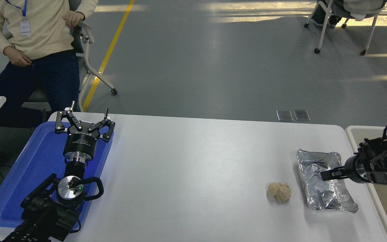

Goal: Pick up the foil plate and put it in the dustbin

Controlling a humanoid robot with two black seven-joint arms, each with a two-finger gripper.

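Right now the shiny, crinkled, rectangular aluminium-foil plate (pixel 326 183) is lying flat near the right edge of the white table (pixel 193 168), just beside the large cream plastic dustbin (pixel 354 132), whose pale rim is showing at the far right. Reaching in over the bin from the right edge, the right gripper (pixel 326 174) is pointing leftward and hovering over the plate's middle; its fingers are looking nearly together, holding nothing, though whether they are touching the foil is not clear.

To my mind the step in hand is taking hold of the plate. Doing it well probably means pinching the raised rim on the bin side rather than pressing on the thin floor, closing gently so the foil is not crumpling or slipping, then lifting before carrying it right over the bin's rim.

Counting outward: one foil plate, one dustbin, one small crumpled beige paper ball (pixel 279 192) just left of the plate, one flat blue plastic tray (pixel 29 174) at the table's left, where the left gripper (pixel 84 118) is sitting parked with fingers spread wide, and one person (pixel 35 37) sitting beyond the far left corner
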